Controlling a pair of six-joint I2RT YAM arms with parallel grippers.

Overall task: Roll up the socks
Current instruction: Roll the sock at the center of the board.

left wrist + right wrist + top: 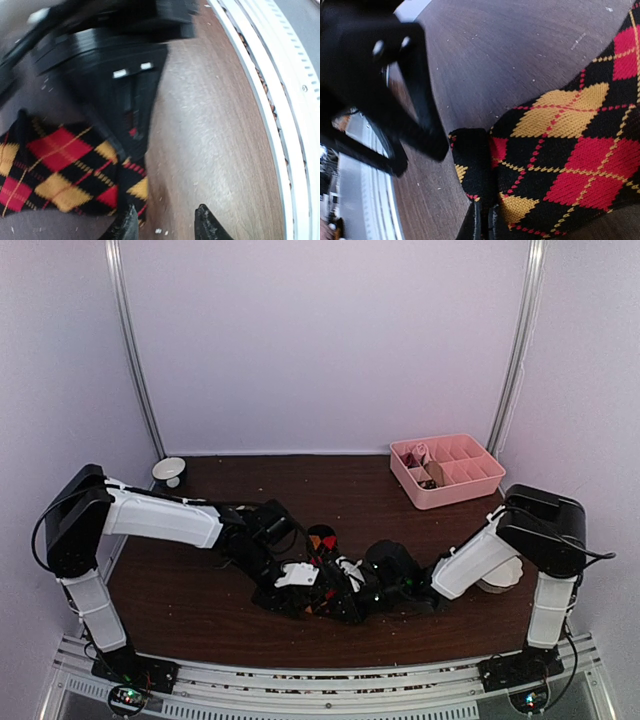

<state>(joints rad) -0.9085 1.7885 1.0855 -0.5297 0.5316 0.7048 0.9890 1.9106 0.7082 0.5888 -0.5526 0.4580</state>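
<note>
The black sock with red and orange argyle diamonds (560, 165) lies on the wood table between my two grippers; it also shows in the left wrist view (60, 170) and from above (322, 540). My right gripper (484, 226) is shut on a folded edge of this sock. My left gripper (165, 222) is open just beside the sock's edge, with bare wood between its fingertips. From above, both grippers meet near the table's front centre, left (335, 602) and right (368, 592). A pale round dish (503, 577) sits half hidden behind my right forearm.
A pink divided tray (452, 496) stands at the back right. A small white bowl (169, 472) is at the back left corner. The white rail of the table's near edge (280, 125) runs close to the left gripper.
</note>
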